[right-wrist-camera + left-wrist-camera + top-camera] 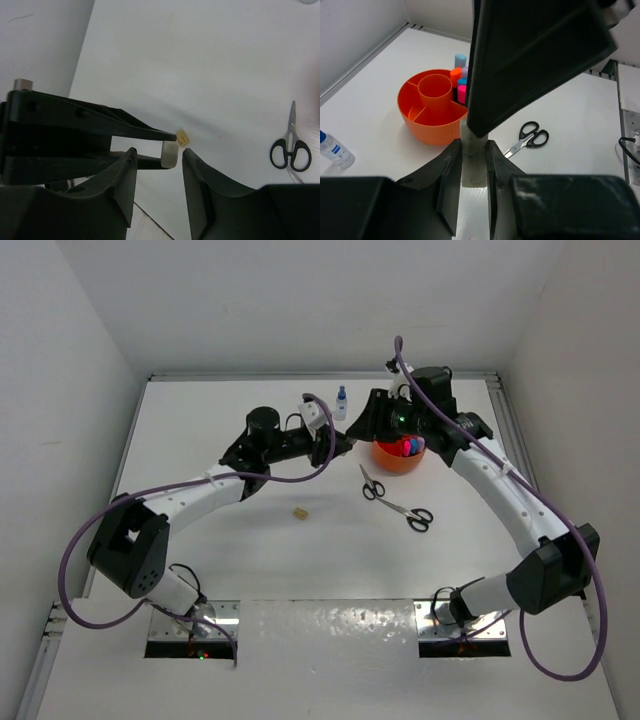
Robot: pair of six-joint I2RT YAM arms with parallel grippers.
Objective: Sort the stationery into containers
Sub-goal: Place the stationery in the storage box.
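My left gripper (472, 172) is shut on a small grey-white eraser (473, 161), held in the air beside the orange container (406, 102). The right gripper (159, 165) stands open with its jaws on either side of that eraser (169, 154), a gap showing on each side. From above, the left gripper (347, 447) and the right gripper (364, 434) meet just left of the container (385, 456). Orange-, blue- and pink-capped markers (459, 82) stand in one compartment. A beige eraser (299, 512) lies on the table.
Two black-handled scissors (372, 485) (414, 516) lie in front of the container. A small blue-capped bottle (341, 402) stands at the back, left of the right arm. One pair of scissors (290, 145) shows in the right wrist view, and the beige eraser (182, 138) too.
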